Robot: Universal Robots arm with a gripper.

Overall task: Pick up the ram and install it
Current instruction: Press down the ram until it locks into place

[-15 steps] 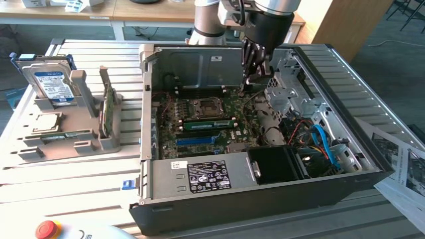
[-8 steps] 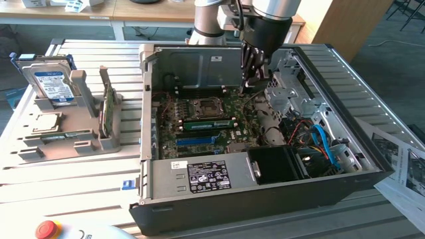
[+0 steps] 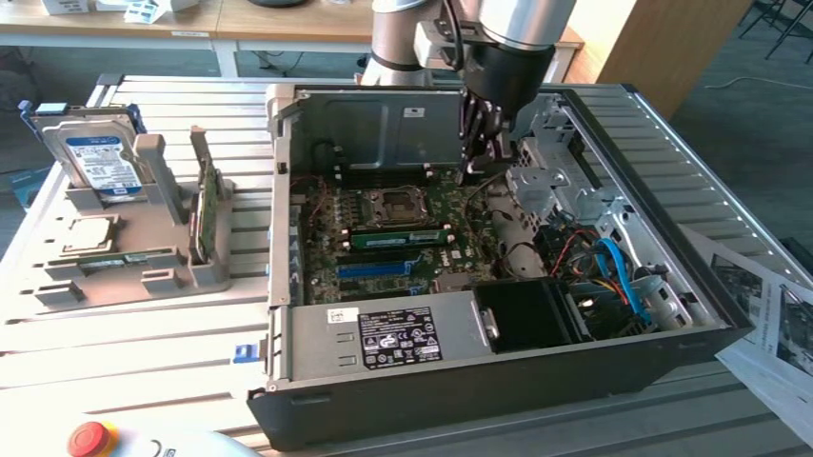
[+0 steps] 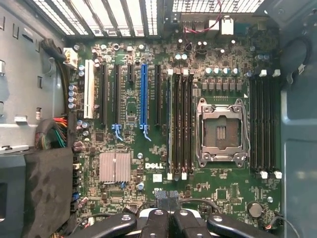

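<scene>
One ram in motherboard slot beside socket; gripper over motherboard edge, pinched closed, empty.

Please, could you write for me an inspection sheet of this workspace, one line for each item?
Surface: slatted metal table carrying an open computer case.
Job's things: the ram stands in a slot of the motherboard, beside the empty processor socket; whether it is latched cannot be told.
Clutter: grey holder with a hard drive and an upright green card; red button; printed sheets.
Grippers: gripper above the motherboard, fingers shut, holding nothing.
Cables: blue cable and thin wires inside the case, apart from the gripper.
Surroundings: wooden desks behind the table.
</scene>
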